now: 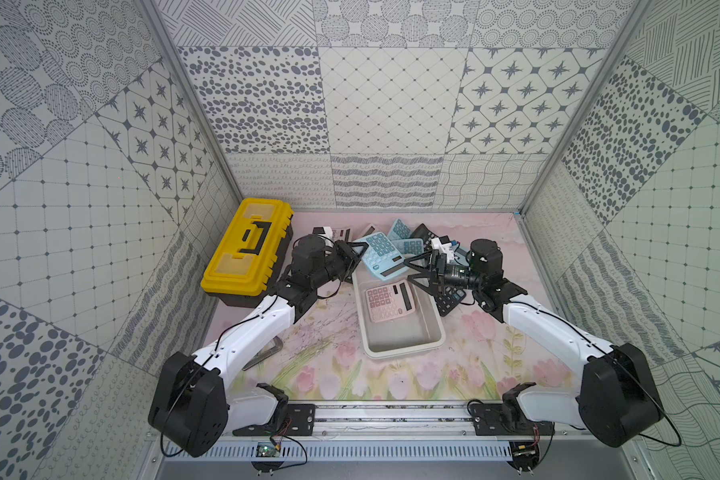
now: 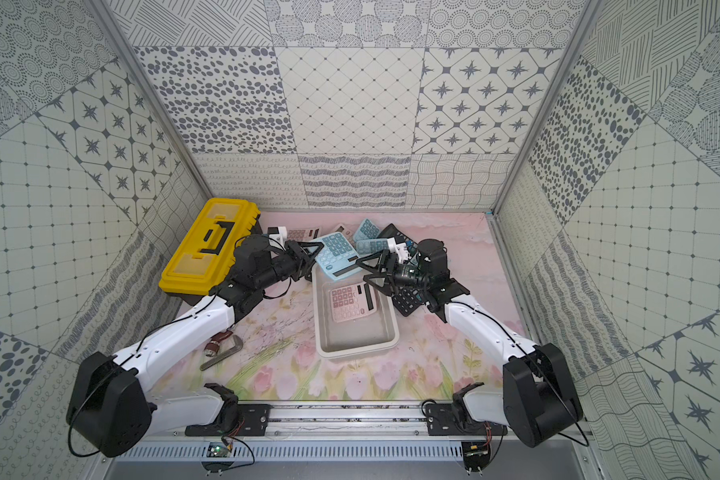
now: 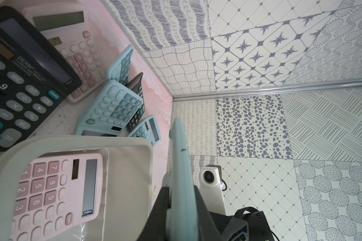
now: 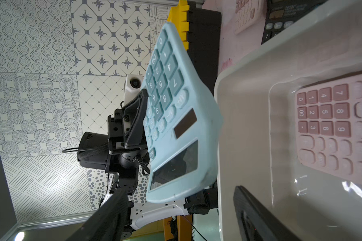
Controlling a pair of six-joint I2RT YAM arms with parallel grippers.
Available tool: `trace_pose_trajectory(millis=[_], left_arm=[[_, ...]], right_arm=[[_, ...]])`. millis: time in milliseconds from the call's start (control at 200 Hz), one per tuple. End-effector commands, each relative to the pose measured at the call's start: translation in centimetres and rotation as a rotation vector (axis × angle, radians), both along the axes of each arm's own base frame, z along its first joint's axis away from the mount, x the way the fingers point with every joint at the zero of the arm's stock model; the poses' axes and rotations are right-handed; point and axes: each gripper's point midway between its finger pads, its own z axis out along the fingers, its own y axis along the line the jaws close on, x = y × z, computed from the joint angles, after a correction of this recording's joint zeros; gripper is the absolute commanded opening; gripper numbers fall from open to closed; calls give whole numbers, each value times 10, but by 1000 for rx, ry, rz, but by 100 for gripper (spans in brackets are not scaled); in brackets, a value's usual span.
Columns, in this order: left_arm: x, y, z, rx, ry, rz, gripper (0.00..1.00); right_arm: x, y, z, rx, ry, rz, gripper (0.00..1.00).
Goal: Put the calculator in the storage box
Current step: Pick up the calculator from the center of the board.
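My left gripper [image 1: 356,259] [image 2: 308,259] [image 3: 181,194] is shut on a light blue calculator [image 1: 381,257] [image 2: 337,255] [image 3: 180,167] [image 4: 176,116]. It holds the calculator tilted, keys up, above the far end of the white storage box [image 1: 404,351] [image 2: 358,351] [image 3: 71,139] [image 4: 222,146]. A pink calculator [image 1: 389,301] [image 2: 352,303] [image 3: 56,187] [image 4: 332,129] lies flat inside the box. At the box's far right corner my right gripper [image 1: 408,271] [image 2: 362,271] [image 4: 180,191] is open with nothing between its fingers, close to the blue calculator's display end.
A yellow-lidded black toolbox [image 1: 246,249] stands at the back left. Several blue, pink and black calculators [image 1: 400,237] are piled behind the box. Another black calculator [image 1: 449,301] lies under my right wrist, and a hand tool [image 2: 221,353] under my left arm.
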Motion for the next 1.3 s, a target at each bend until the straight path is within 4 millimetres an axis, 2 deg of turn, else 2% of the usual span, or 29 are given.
trace_pose_trajectory(millis=[0,95,305,410,615,750,860,940,1091,1186,1221,1296], left_arm=[[10,23,59,18,-275,191,1],[8,22,58,16,-287,189,1],[6,19,57,4,-303,175,2],[4,17,56,1,-308,173,1],[2,17,49,7,-308,180,1],[2,17,46,4,-303,180,2],[2,16,42,-5,-288,174,7],[3,15,37,-10,-268,171,19],[7,7,29,32,-212,136,68],[6,3,29,60,-185,109,94],[5,4,26,94,-156,103,99],[1,8,23,173,-92,89,100]], right_arm=[[6,9,22,70,-45,-40,75],[5,14,25,76,-45,-36,65],[7,20,25,104,-29,-43,55],[7,27,27,114,-28,-34,44],[8,40,26,124,-17,-22,35],[10,41,24,121,-11,-19,22],[11,35,20,83,-9,-21,6],[13,27,15,51,-1,-33,0],[17,9,17,30,-3,-47,0],[17,-6,16,-9,-5,-63,0],[16,-13,15,-31,-7,-68,0],[12,-26,15,-85,-20,-68,0]])
